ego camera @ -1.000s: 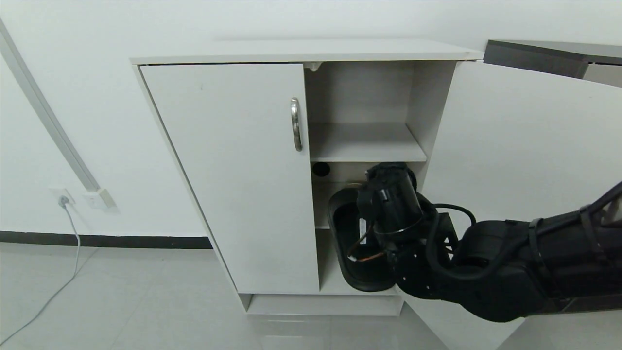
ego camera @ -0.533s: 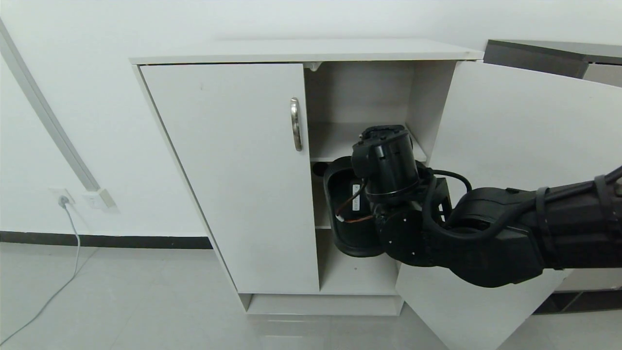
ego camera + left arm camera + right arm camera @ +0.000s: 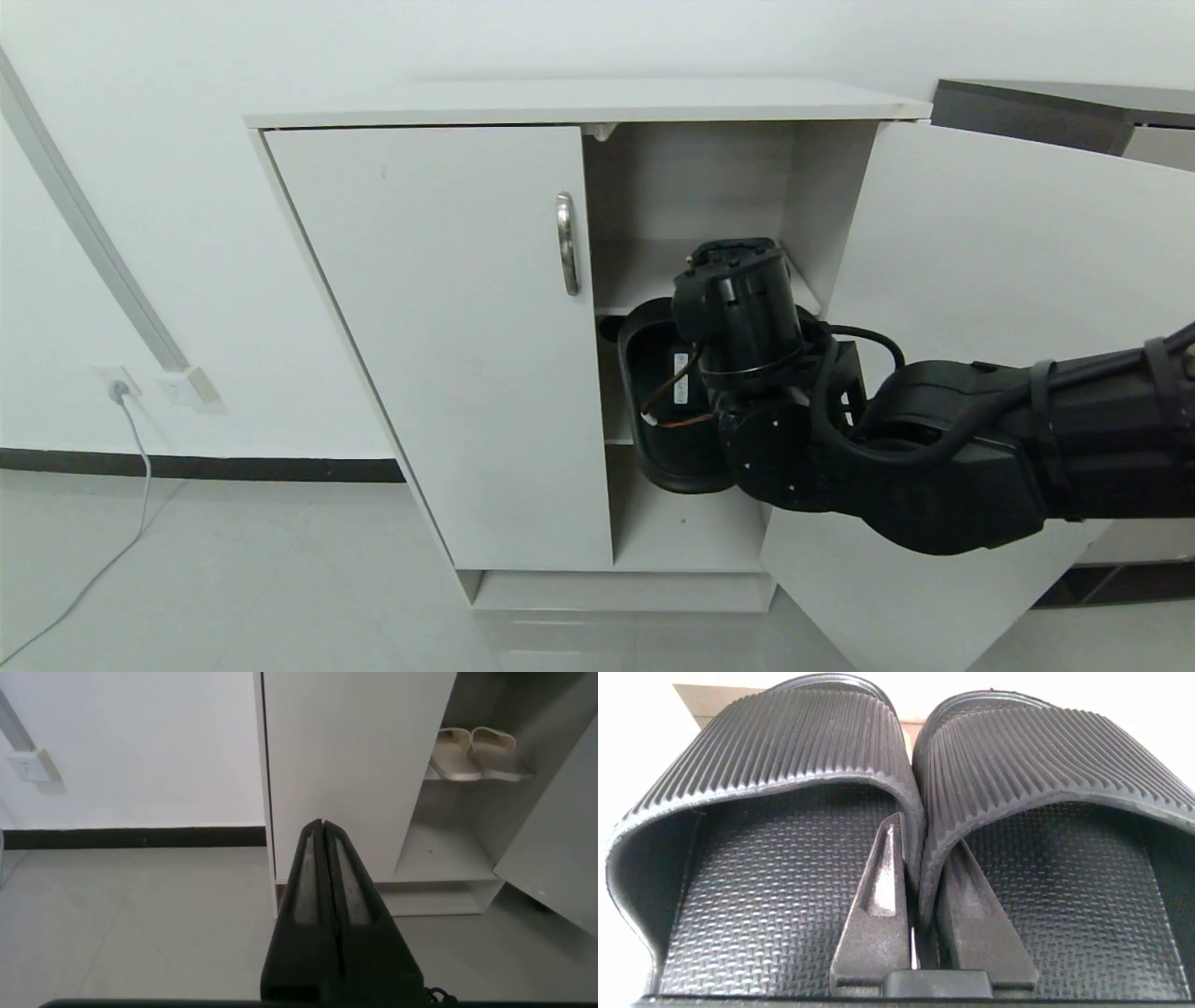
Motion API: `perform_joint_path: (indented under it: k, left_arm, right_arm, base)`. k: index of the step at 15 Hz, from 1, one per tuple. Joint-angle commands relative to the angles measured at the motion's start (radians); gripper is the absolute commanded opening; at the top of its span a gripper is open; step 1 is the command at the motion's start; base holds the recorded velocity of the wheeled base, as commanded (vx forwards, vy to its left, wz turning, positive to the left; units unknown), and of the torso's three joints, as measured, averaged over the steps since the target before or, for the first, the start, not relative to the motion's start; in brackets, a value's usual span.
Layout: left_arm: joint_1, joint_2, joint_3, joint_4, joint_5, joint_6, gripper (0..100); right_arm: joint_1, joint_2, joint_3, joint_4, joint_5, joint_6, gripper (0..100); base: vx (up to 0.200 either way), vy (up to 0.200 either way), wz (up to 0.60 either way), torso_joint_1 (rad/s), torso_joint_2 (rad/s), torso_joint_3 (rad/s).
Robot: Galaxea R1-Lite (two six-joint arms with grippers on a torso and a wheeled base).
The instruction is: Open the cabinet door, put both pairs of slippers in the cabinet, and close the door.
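Right pincer point(image 3: 923, 924) squeezes black slippers point(image 3: 785, 784) together by inner side walls. Rubbery, ribbed straps, bumpy insides. Pair hangs in open side of white flat-board cabinet point(image 3: 420, 105), right door point(image 3: 980, 280) wide open. Smooth beige slippers point(image 3: 481, 751) sit on shelf inside. Left pincer point(image 3: 322, 882) pressed closed, holding nothing.

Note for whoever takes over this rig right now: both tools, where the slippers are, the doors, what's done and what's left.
Right tool: shut on the black slippers, pinching their inner sides together at the open right half of the cabinet.
Left tool: shut, empty, out in front of the cabinet.
Beige slippers: inside, above the bottom compartment.
Done: right door open, beige pair in.
Left: set the black pair inside, release, withdraw, close the right door.
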Motion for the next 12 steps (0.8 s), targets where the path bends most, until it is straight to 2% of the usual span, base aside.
perform_joint_path:
  k: [1,9,12]
  left_arm:
    - [0.0,0.0,0.0,0.0,0.0,0.0,0]
    - [0.0,0.0,0.0,0.0,0.0,0.0,0]
    - [0.0,0.0,0.0,0.0,0.0,-0.002,0]
  right_arm:
    - [-0.001,-0.002,0.001,0.0,0.0,0.001,0]
    - [-0.001,-0.001,0.002,0.0,0.0,0.001,0]
    - [-0.002,0.001,0.005,0.002,0.001,0.001,0]
  base:
    - [0.2,0.0,0.0,-0.007,0.0,0.002]
    - [0.2,0.0,0.0,0.004,0.0,0.005]
    - [0.0,0.0,0.0,0.0,0.0,0.0]
